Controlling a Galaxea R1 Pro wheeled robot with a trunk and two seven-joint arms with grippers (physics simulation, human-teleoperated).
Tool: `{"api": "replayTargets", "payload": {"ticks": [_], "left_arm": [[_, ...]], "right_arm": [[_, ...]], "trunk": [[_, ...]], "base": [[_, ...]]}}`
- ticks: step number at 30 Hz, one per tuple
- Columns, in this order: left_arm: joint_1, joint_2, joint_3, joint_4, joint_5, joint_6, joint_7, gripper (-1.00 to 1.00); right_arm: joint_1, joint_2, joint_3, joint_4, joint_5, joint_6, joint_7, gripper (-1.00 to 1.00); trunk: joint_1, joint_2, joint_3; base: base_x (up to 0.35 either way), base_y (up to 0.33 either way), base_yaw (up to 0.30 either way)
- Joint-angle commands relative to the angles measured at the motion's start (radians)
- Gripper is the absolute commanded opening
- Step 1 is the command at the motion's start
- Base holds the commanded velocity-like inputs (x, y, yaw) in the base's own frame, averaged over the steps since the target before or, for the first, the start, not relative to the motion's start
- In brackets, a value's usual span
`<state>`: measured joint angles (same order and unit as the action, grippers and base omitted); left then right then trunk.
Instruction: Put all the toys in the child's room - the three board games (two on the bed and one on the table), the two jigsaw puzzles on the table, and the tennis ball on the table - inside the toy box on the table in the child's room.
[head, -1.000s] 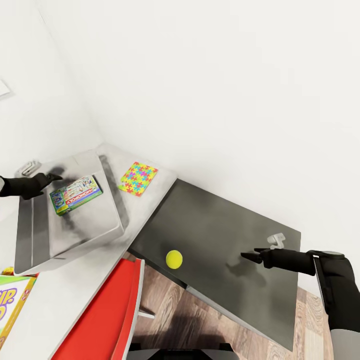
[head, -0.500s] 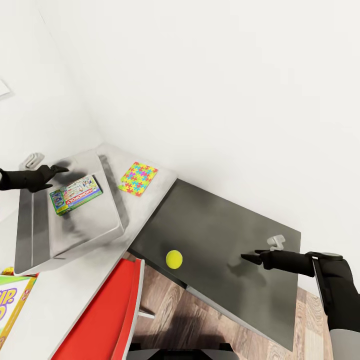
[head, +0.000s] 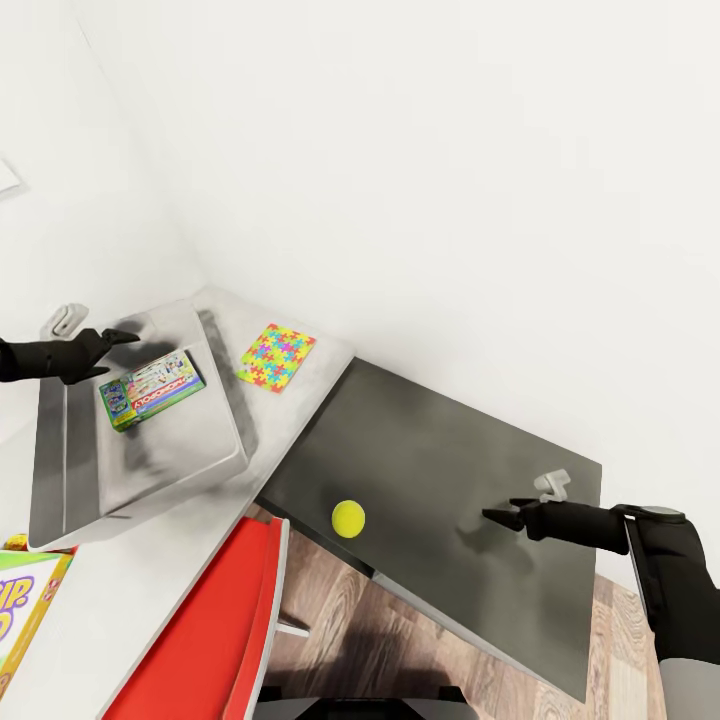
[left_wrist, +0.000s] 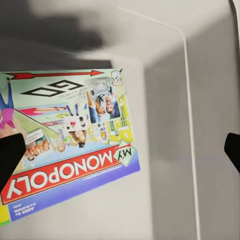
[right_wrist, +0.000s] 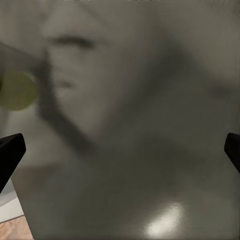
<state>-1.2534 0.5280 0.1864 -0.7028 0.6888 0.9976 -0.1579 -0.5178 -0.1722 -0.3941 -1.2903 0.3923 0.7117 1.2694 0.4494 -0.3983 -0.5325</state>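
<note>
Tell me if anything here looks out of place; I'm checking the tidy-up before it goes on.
Yes: the tennis ball sits on the dark grey side panel, near its edge above the wood floor, not on the table top. The jigsaw puzzle lies outside the toy box, which holds one Monopoly board game.

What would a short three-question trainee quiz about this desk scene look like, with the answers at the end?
1. True or false: the Monopoly box lies inside the toy box.
2. Which rests on the dark panel? A) jigsaw puzzle B) tennis ball C) Skip-Bo box
3. Fill in: the left gripper hovers with jaws ____.

Key: 1 true; 2 B; 3 open.
</note>
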Motion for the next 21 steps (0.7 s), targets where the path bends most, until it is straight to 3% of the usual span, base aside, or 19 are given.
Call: {"api": "replayTargets", "payload": {"ticks": [1,21], "left_arm": [[0.000,0.000,0.003,-0.001,-0.009,0.005,-0.010,1.00],[0.037,-0.004,0.003,-0.014,0.008,0.006,-0.016,1.00]], "right_arm": [[-0.001,0.000,-0.002,-0.001,0.008,0.005,0.009,1.00],[-0.002,0.000,-0.002,-0.002,0.004,0.007,0.009,1.00]], "trunk": [[0.001,-0.002,-0.001],[0.001,-0.002,-0.001]], "base": [[0.000,0.000,0.000],[0.000,0.000,0.000]]}}
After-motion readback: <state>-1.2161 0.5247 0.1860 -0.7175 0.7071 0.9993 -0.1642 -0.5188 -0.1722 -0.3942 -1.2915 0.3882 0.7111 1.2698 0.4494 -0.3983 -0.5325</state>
